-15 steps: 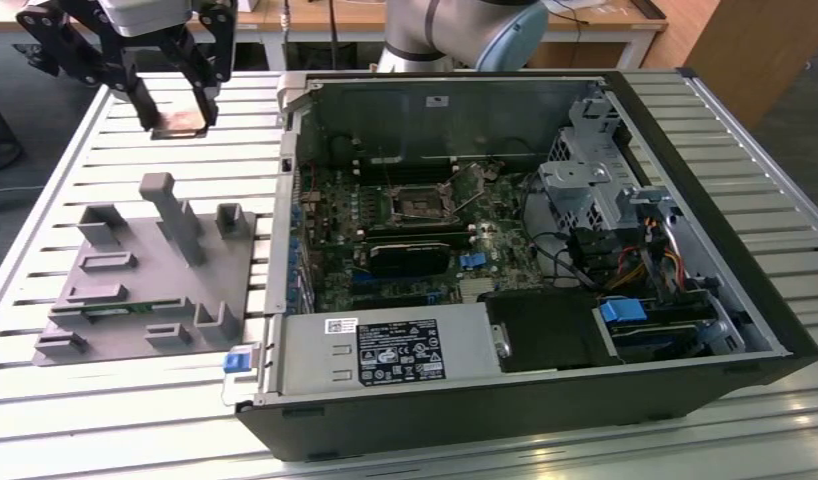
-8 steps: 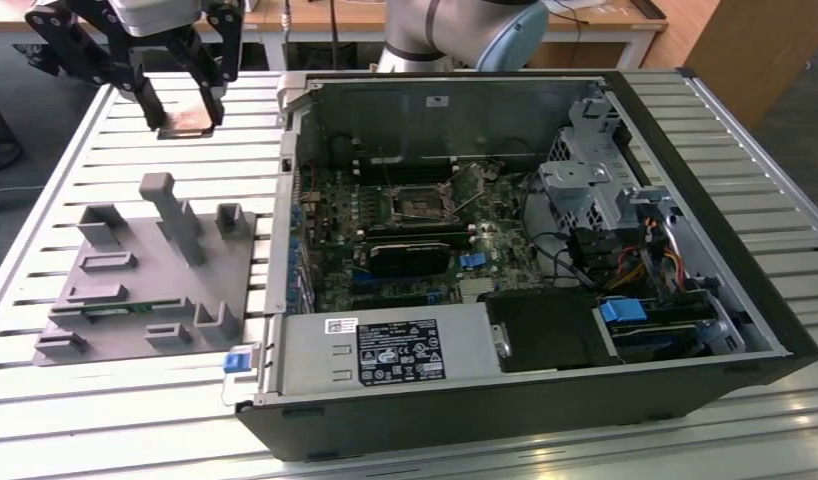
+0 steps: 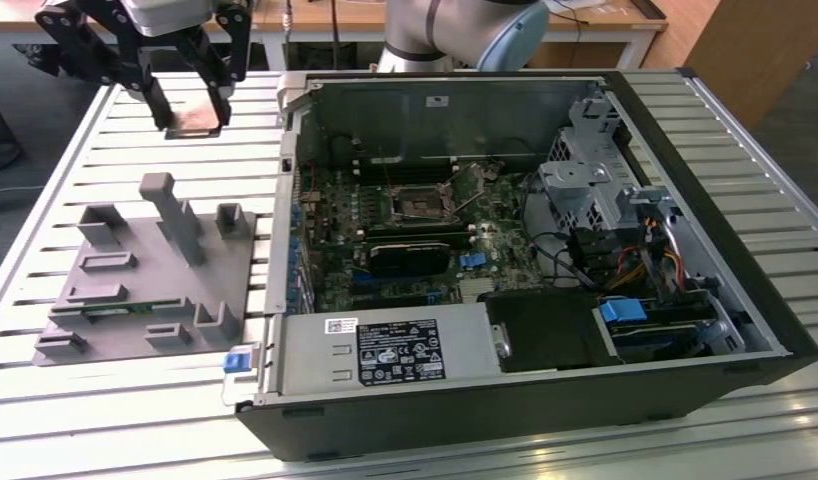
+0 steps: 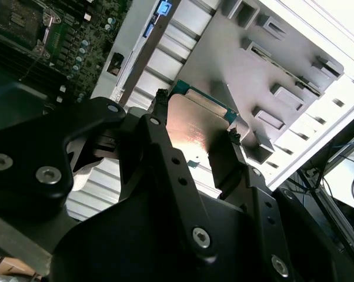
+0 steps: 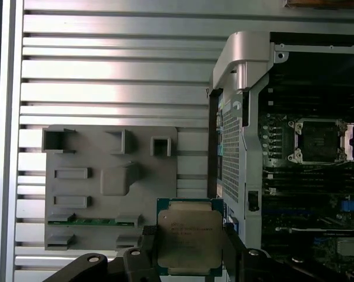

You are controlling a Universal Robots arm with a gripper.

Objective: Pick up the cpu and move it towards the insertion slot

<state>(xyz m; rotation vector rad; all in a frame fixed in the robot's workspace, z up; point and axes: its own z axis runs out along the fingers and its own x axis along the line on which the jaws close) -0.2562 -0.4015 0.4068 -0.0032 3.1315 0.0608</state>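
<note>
Above the slatted tabletop (image 3: 142, 400), off the exterior view's left of the open computer case (image 3: 729, 200), the pincer (image 3: 193, 118) is pinching the cpu (image 5: 189, 241) by two opposite edges, with the silver lid in plain sight in the first wrist view. The chip is clear of the grey plastic block (image 3: 156, 290), which sits on the slats below it and nearer the camera in the exterior view. A green circuit-board strip (image 5: 94, 221) lies in one of the block's recesses.

Pick looks done; I'd call this the transfer leg. The insertion slot (image 3: 420, 203) is well apart from the chip, inside the case on the motherboard, with the case wall (image 3: 292, 180) between them.

Next move calls for travel across to the socket with enough height to clear that wall, keeping the chip level and square to the frame.
</note>
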